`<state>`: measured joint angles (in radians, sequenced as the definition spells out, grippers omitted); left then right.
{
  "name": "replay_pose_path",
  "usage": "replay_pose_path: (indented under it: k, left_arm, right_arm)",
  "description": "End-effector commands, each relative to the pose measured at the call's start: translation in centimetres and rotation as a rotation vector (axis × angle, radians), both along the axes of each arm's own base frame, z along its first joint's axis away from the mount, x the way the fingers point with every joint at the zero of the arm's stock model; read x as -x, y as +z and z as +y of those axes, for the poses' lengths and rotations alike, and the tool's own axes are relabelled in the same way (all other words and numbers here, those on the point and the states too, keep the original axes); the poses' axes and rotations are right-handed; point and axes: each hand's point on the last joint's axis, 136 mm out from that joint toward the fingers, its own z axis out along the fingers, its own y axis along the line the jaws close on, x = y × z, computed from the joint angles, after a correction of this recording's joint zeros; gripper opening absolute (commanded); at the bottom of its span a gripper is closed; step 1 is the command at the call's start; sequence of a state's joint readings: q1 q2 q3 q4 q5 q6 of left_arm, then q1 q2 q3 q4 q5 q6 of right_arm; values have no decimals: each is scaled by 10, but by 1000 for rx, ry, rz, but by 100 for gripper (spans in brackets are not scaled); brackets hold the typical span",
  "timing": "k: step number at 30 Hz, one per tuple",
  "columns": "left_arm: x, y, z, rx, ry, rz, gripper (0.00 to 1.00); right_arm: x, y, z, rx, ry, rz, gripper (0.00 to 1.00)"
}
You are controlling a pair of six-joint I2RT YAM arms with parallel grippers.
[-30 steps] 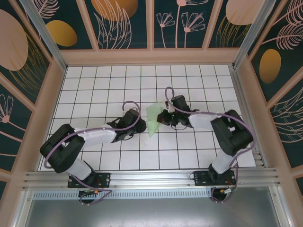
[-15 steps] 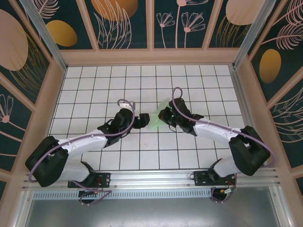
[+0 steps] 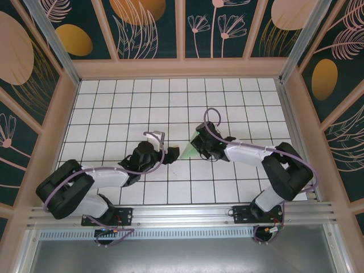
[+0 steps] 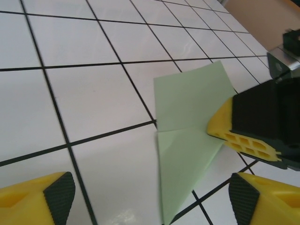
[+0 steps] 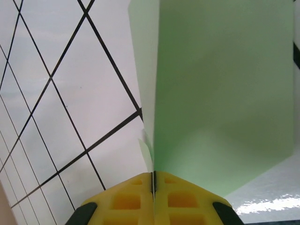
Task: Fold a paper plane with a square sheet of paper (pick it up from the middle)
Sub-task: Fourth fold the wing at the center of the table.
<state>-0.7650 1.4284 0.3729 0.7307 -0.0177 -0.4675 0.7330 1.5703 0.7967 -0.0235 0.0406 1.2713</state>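
Observation:
The square sheet of paper point(image 3: 186, 151) is pale mint green and folded into a pointed shape. It lies low over the white grid table, its tip toward my left arm. My right gripper point(image 3: 195, 148) is shut on its edge; in the right wrist view the yellow fingertips point(image 5: 136, 197) press together on the paper point(image 5: 220, 93). In the left wrist view the paper point(image 4: 187, 112) shows a crease across it, with the right gripper point(image 4: 243, 133) clamped on its right side. My left gripper point(image 4: 152, 199) stands open just short of the paper's tip, holding nothing.
The white grid table point(image 3: 114, 108) is boxed in by a tan frame and dark flower-patterned walls point(image 3: 148, 28). Both arms reach in low from the near edge, meeting at the table's middle. An aluminium rail point(image 3: 182, 213) runs along the near side.
My left gripper has opened, let go of the paper and risen a little. The paper has turned and stayed low, still in the right gripper.

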Motion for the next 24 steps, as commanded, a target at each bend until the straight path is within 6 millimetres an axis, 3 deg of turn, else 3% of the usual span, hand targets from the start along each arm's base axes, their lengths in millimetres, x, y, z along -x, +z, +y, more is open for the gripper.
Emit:
replay_pose_path:
  k: [1, 5, 10, 15, 19, 24]
  left_arm:
    - [5, 23, -18, 72, -117, -132, 85]
    - [10, 20, -26, 62, -182, -170, 83]
    - [4, 0, -36, -36, -232, -180, 77]
    - [2, -11, -42, -129, -299, -269, 74]
    - [4, -9, -51, -165, -374, -368, 73]
    - [-1, -24, -63, -230, -421, -380, 66]
  right_arm:
    - [-3, -4, 4, -16, -44, 36, 0]
    - [0, -10, 4, -36, -65, 74, 0]
    - [3, -16, 9, -81, -59, 129, 0]
    - [6, -13, 15, -122, -45, 166, 0]
    - [6, -7, 17, -143, -42, 175, 0]
    - [5, -3, 19, -137, -35, 180, 0]
